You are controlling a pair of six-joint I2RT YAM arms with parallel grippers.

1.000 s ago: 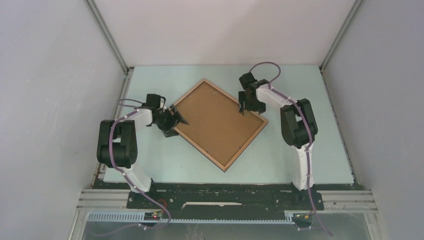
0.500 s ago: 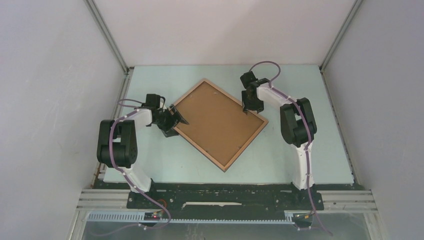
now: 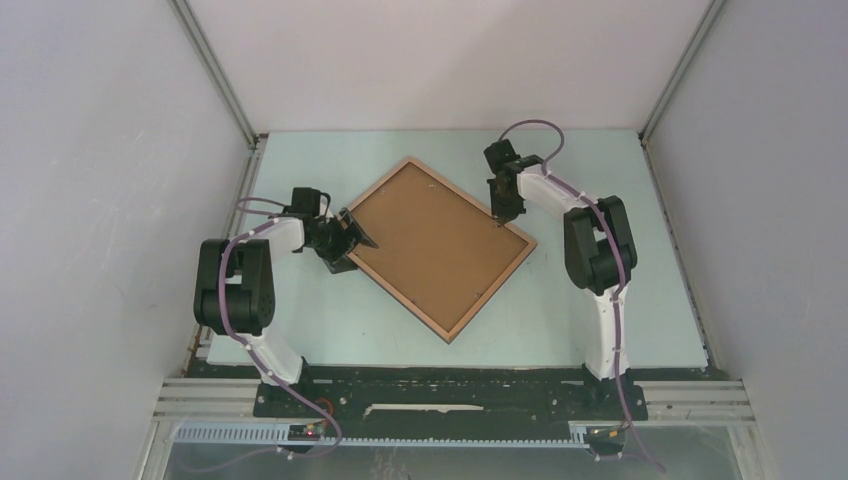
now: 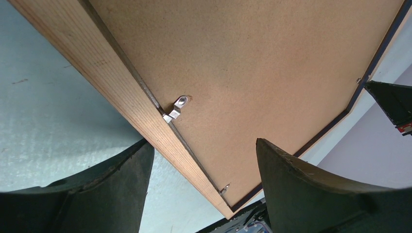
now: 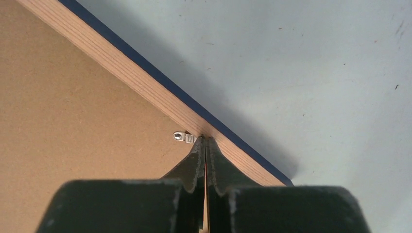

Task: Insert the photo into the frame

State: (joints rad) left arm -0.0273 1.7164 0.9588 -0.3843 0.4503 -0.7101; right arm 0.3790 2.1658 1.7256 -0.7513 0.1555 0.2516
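The frame lies face down and turned diagonally on the table, wood side up. The photo sits inside it with its brown fibreboard back showing. My left gripper is open at the frame's left edge; its fingers straddle the wooden rim near a small metal clip without gripping it. My right gripper is shut with nothing held. Its closed tips point down onto the frame's inner edge, right beside another metal clip lying on the photo back.
The pale blue table is walled in by white panels on three sides. Both arm bases stand on the black rail at the near edge. The right gripper's tip shows across the frame in the left wrist view.
My right gripper has gone from open to shut and shifted slightly along the frame's right edge to the clip. The left arm, frame and photo have not moved.
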